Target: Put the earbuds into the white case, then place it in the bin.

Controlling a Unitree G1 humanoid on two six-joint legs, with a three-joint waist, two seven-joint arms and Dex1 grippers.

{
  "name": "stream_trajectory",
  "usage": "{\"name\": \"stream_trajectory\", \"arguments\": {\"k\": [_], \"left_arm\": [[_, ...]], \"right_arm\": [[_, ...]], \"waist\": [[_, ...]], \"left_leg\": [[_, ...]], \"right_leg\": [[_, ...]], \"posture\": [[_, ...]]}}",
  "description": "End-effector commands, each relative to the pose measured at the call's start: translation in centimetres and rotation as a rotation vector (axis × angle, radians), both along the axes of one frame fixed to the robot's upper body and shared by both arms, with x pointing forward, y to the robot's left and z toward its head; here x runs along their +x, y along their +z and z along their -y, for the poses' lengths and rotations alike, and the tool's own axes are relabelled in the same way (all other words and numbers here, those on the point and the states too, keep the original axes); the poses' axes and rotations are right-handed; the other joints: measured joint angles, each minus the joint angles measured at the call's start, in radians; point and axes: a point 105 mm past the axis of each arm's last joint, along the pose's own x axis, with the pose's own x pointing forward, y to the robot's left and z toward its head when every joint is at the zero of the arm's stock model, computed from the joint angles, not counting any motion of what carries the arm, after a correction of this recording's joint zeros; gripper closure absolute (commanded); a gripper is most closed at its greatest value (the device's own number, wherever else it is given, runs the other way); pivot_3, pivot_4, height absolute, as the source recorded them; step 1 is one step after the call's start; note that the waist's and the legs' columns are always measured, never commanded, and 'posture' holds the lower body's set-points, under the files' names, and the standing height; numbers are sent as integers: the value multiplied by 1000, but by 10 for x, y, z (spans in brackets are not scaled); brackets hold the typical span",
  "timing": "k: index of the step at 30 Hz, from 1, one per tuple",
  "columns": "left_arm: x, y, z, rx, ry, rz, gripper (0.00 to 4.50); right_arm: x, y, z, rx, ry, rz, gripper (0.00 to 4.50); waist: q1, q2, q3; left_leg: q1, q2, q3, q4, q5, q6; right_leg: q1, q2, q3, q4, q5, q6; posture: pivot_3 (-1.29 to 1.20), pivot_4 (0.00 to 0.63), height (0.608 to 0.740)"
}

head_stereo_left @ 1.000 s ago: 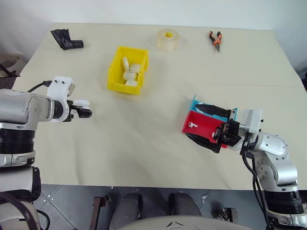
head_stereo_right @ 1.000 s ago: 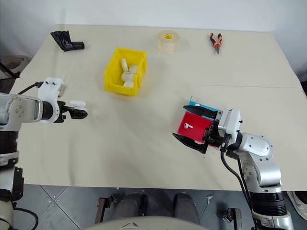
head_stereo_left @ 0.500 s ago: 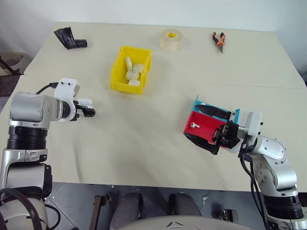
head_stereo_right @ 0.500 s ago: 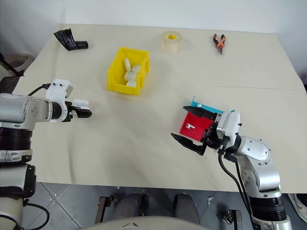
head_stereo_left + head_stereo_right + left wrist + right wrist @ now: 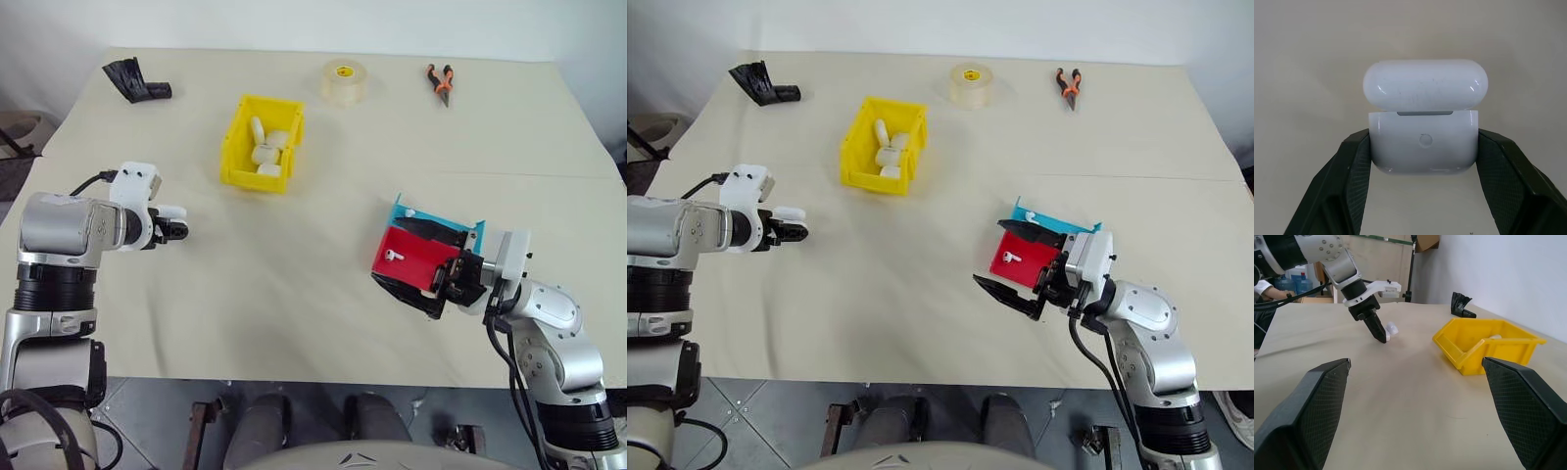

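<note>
My left gripper (image 5: 1422,161) is clamped on the small glossy white case (image 5: 1423,147), its hinged lid ajar; my right gripper (image 5: 1019,264) stands wide apart

Nearest me on the cream table (image 5: 294,284), my right fingers (image 5: 1004,294) hang spread beside the shallow red plastic tray (image 5: 419,257), where one tiny white earbud (image 5: 393,256) lies, with the shallow blue tray (image 5: 404,211) just behind it. To my left, the case sits between my black fingers (image 5: 1347,171) just above the table. Farther off, the bright yellow rectangular plastic bin (image 5: 235,147) holds several white cases alike. At the far edge lie a crumpled black object (image 5: 135,80), a roll of clear tape (image 5: 344,81) and orange-handled pliers (image 5: 440,82)
</note>
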Motion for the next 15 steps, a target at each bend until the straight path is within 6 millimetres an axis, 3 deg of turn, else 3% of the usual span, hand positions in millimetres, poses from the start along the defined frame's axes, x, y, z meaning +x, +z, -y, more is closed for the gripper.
{"name": "stream_trajectory", "arguments": {"k": [1, 3, 7, 9, 11, 15], "left_arm": [[-4, 11, 18, -93, -180, 156, 1716], [-14, 18, 34, -168, -327, 259, 1716], [-54, 22, 74, -222, -704, 476, 1716], [-69, 17, 88, -290, -791, 543, 1716], [-83, 27, 107, -391, -896, 756, 1716], [-89, 26, 144, -511, -954, 919, 1716]], "right_arm": [[-5, 9, 2, 7, -5, 43, 0], [-5, 9, 4, 0, -14, 41, 0], [-5, 11, 12, -20, -31, 40, 0], [-5, 12, 15, -31, -41, 38, 0], [-5, 13, 19, -44, -59, 37, 0], [-6, 18, 35, -71, -126, 34, 0]], "waist": [[1, 0, 0], [2, 0, 0], [6, 0, 0], [8, 1, 0], [11, 1, 0], [22, 1, 0]], "left_leg": [[0, 0, 0, 0, 0, 0], [0, 0, 0, 0, 0, 0], [-2, 0, 0, 0, 0, 0], [-2, 1, -1, 0, 0, 0], [-1, 2, -1, 0, 0, 0], [-1, 2, 0, 1, 0, 0]], "right_leg": [[0, 0, 0, 0, 0, 0], [0, -1, 0, -1, 0, 0], [1, -4, 0, -6, 0, 0], [4, -5, 0, -13, 0, 0], [7, -4, -1, -15, 0, 0], [10, -2, -3, -19, 0, 0]], "posture": [[0, 150, 740], [0, 150, 740], [0, 150, 740], [0, 150, 740], [0, 150, 740], [0, 150, 740]]}}
